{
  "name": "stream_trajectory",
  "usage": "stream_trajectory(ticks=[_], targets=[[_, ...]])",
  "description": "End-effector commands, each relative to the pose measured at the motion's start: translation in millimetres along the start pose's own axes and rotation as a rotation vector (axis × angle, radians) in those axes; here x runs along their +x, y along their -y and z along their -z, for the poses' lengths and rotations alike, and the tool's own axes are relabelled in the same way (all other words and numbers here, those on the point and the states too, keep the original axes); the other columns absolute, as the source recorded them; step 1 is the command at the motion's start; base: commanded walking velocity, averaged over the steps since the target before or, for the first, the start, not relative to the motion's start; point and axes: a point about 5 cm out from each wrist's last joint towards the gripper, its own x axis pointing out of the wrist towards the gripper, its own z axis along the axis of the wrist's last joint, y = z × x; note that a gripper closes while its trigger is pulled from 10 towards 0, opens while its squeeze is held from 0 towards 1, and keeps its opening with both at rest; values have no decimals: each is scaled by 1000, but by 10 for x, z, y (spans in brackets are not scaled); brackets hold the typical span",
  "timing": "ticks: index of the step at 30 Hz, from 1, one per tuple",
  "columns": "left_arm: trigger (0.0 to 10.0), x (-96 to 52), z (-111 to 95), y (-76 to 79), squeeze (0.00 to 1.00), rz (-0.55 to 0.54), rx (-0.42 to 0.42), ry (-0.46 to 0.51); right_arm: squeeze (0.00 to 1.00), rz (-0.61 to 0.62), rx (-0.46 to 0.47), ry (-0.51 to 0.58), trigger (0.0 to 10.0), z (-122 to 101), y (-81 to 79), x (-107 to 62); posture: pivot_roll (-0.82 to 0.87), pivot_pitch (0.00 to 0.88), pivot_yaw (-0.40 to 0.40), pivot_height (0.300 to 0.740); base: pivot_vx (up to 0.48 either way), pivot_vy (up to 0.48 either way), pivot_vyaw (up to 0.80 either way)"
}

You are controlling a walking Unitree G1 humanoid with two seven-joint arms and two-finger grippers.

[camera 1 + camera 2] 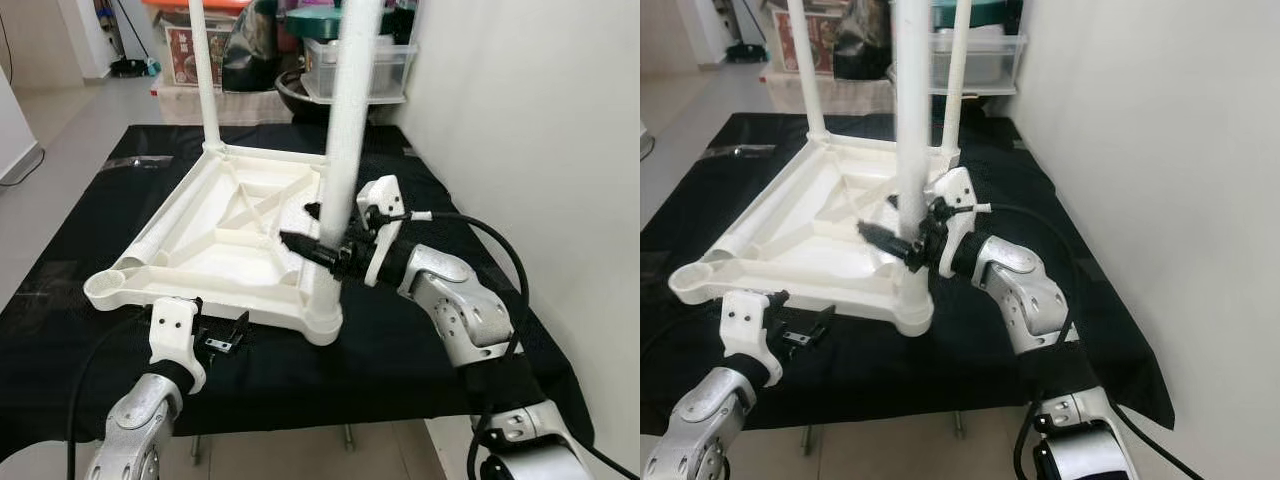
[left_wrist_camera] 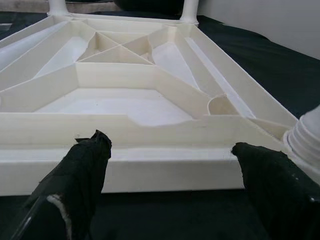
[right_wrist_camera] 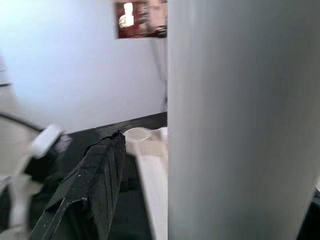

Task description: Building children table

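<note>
A white children's table top [image 1: 215, 245] lies upside down on a black cloth. A thick white leg [image 1: 345, 150] stands upright in its near right corner. Two thinner-looking legs stand at the far corners, one on the left [image 1: 205, 70] and one on the right [image 1: 958, 80]. The near left corner socket [image 1: 110, 283] holds no leg. My right gripper [image 1: 298, 224] reaches in from the right with the near leg between its fingers; the right wrist view shows a gap beside one finger [image 3: 97, 175]. My left gripper [image 1: 220, 318] is open just before the top's front edge [image 2: 150, 167].
The black cloth [image 1: 400, 350] covers a low platform whose front edge is close to me. A white wall [image 1: 520, 120] runs along the right. Storage boxes [image 1: 355, 65] and clutter stand behind the table top. Bare floor [image 1: 60, 130] lies to the left.
</note>
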Motion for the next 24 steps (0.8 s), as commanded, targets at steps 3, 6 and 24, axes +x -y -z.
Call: stream_trajectory(ticks=[3,6,24], targets=[[10000,-37,49,-14,0,-7,-5,-22,0,180,81,-152,0,318,69,188,103,0,-85,740,0,0,0],[10000,-30,34,-26,0,-7,-3,-21,0,818,178,-259,0,508,492,12,96,0,-85,740,0,0,0],[10000,19,73,21,0,19,-9,-26,1000,954,293,-94,10000,547,161,-311,48,0,-65,740,0,0,0]])
